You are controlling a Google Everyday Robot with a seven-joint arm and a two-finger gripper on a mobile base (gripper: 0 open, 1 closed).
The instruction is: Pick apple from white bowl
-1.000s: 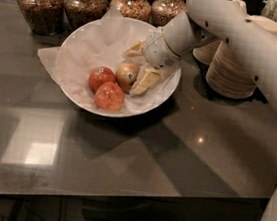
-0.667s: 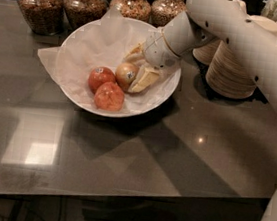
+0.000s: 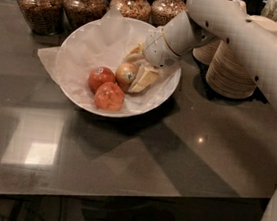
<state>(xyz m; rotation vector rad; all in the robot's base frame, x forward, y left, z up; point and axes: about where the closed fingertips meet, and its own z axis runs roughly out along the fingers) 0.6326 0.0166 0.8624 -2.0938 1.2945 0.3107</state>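
Behind the white bowl (image 3: 149,106), to its left, rounded glass jars (image 3: 40,7) of brown grain are standing on the glossy dark table (image 3: 123,156). Crinkled white paper is lining the wide, shallow bowl, where two smooth orange-red apples (image 3: 106,87) are lying. Just right of them the paler round apple (image 3: 125,73) is sitting at the closed cream fingers of the gripper (image 3: 130,74), reaching into the bowl. Ribbed beige paper bowls (image 3: 232,68) are stacked right of it.

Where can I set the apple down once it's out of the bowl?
Broad bare tabletop in front of the white bowl, reaching the near edge. Crowded: jars along the back, paper bowl stacks at right, and the bowl itself, where the gripper sits at the apple.
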